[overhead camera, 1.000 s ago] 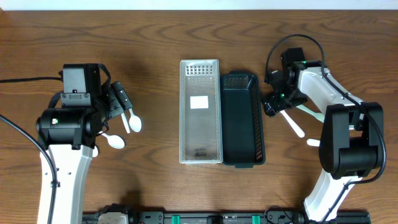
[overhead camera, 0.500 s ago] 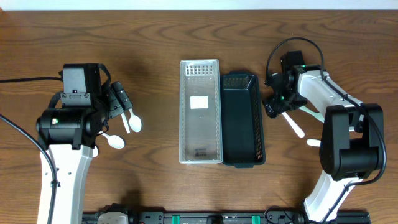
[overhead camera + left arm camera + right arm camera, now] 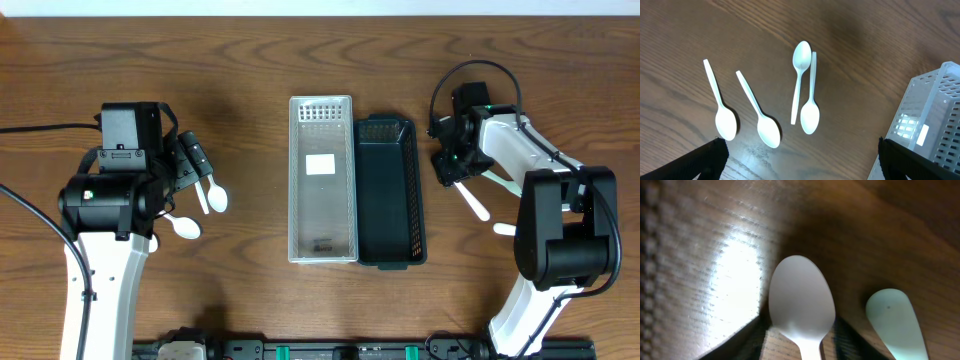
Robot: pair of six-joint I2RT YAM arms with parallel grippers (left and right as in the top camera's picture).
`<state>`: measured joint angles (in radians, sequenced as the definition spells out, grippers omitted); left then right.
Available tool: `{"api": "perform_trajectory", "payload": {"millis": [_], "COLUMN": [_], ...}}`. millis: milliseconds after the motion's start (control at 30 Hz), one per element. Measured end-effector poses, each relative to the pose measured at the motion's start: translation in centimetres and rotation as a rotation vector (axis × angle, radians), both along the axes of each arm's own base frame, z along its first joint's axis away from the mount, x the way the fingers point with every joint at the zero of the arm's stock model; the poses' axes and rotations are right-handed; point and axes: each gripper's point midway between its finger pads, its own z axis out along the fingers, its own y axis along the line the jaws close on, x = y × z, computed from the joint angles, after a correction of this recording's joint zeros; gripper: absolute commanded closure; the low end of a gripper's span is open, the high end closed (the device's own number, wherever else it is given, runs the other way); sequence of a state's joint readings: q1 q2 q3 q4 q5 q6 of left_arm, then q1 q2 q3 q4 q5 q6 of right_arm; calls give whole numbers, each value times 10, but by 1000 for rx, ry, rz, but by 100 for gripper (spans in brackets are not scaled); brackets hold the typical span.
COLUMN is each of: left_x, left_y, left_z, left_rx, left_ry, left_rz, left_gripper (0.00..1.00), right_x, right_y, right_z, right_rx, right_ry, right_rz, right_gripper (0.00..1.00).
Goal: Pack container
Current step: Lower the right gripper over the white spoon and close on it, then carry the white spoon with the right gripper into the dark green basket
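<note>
At tabletop (image 3: 250,60) centre sit one clear tray (image 3: 322,215) and one dark basket (image 3: 390,200); four white spoons (image 3: 810,107) lie beneath wide-open left fingers (image 3: 710,160), two by right fingers (image 3: 747,342), which have narrowed around one; grip uncertain.

- Our left gripper (image 3: 197,163) hung over the table with its jaws spread wide.
- Our right gripper (image 3: 447,166) sat low, jaws about half open and closing, grip unclear.
</note>
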<state>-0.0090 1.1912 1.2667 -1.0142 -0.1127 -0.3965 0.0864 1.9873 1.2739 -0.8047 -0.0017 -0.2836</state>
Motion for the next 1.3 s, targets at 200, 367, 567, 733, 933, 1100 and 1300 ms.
{"api": "perform_trajectory", "payload": {"millis": [200,367,567,733,933,1100,1300], "left_x": [0,0,0,0,-1,-2,-3], "left_y": [0,0,0,0,0,0,0], "left_z": [0,0,0,0,0,-1,-2], "left_rx": [0,0,0,0,0,0,0], "left_ry": [0,0,0,1,3,11,16], "left_rz": [0,0,0,0,0,0,0], "left_gripper": [2,2,2,2,2,2,2], "right_x": [3,5,7,8,8,8,8], "right_y": [0,1,2,2,2,3,3], "right_z": [0,0,0,0,0,0,0], "right_rx": [3,8,10,13,14,15,15], "right_ry": [-10,-22,-28,-32,-34,-34,-34], "right_rz": [-8,-11,-11,-11,-11,-12,-11], "right_gripper": [71,76,78,85,88,93,99]}}
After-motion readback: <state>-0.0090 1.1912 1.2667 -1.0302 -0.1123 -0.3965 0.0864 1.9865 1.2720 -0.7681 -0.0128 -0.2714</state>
